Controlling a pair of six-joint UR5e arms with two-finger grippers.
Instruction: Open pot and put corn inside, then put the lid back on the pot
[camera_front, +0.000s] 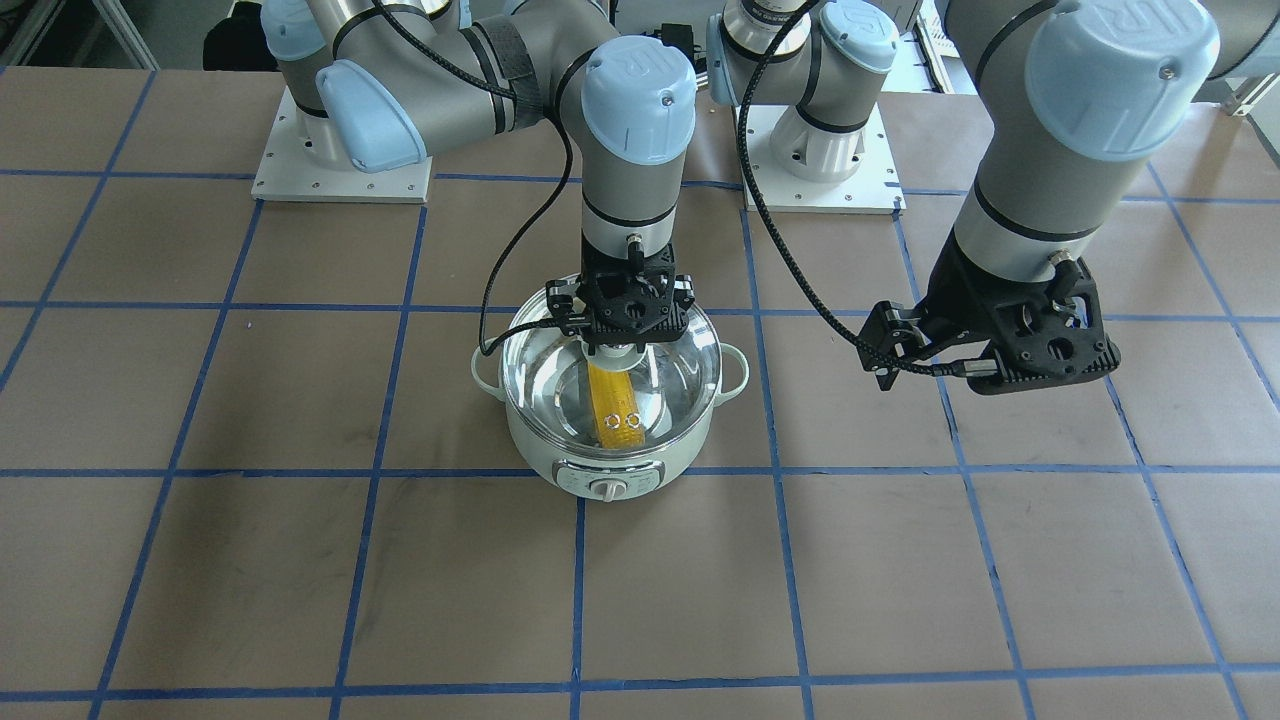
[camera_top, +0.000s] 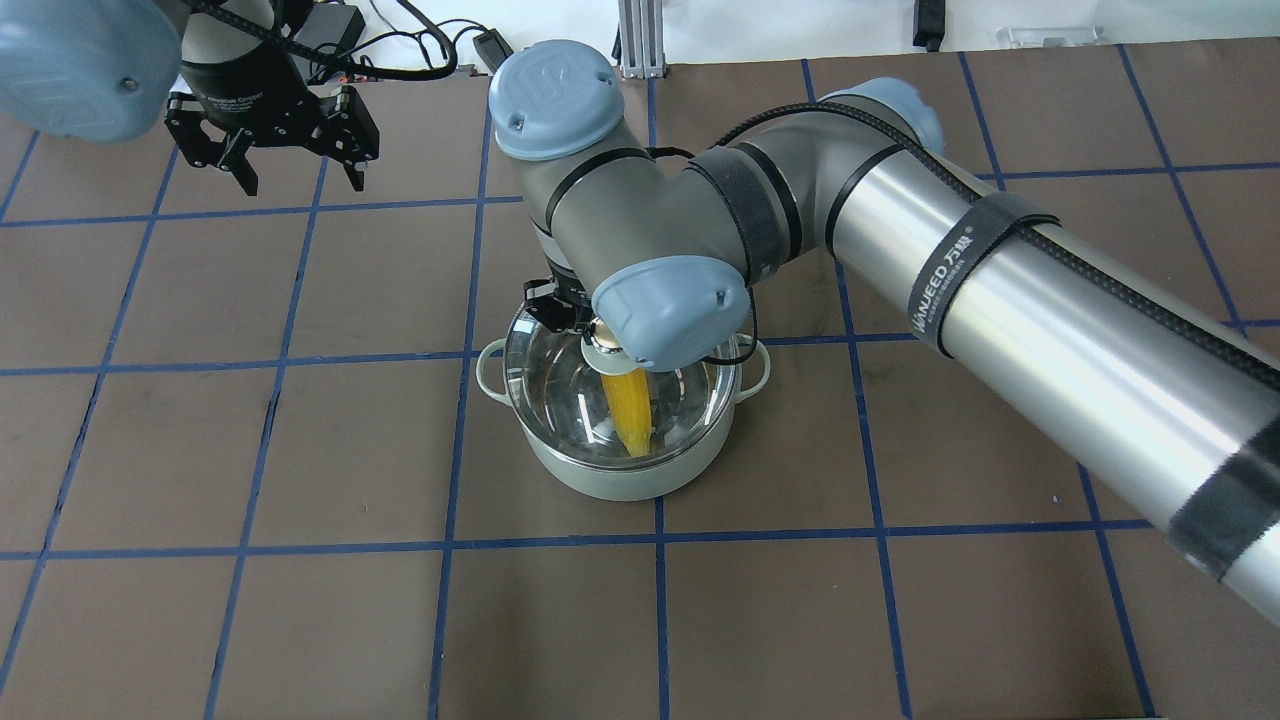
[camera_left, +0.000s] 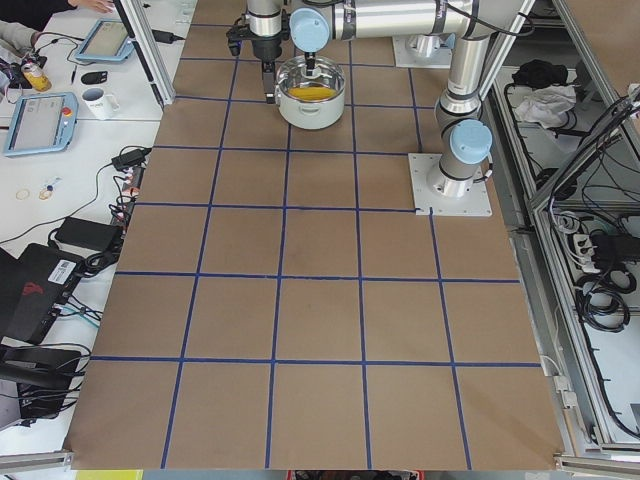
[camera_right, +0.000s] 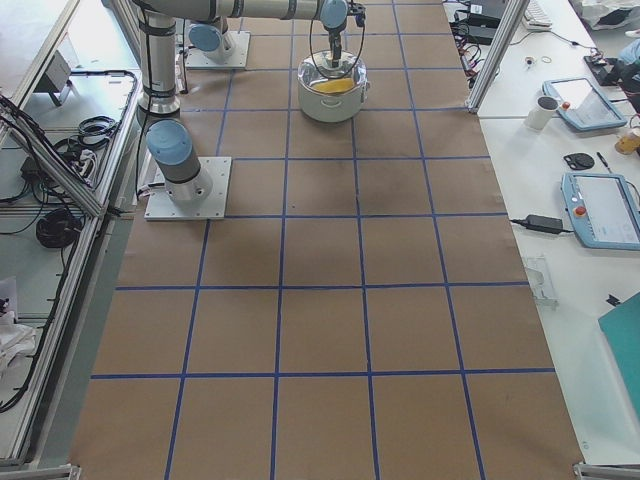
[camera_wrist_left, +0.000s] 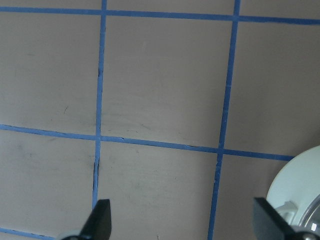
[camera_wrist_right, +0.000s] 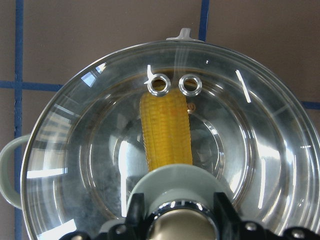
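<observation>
- Brown worktop (camera_front: 900, 580), gridded with blue tape lines (camera_front: 578, 590).
- White mug (camera_left: 100, 101) on the side bench, far left in the left-end view, beside blue-framed boards.
- Black cables (camera_left: 600, 300) bundled at right.

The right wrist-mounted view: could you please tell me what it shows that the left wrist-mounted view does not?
Only the right wrist view shows the corn lying under the glass lid, its two vent holes, and the right gripper closed on the knob. Only the left wrist view shows the left gripper, open and empty. Both show the pale green pot and the table with its blue tape lines.
</observation>
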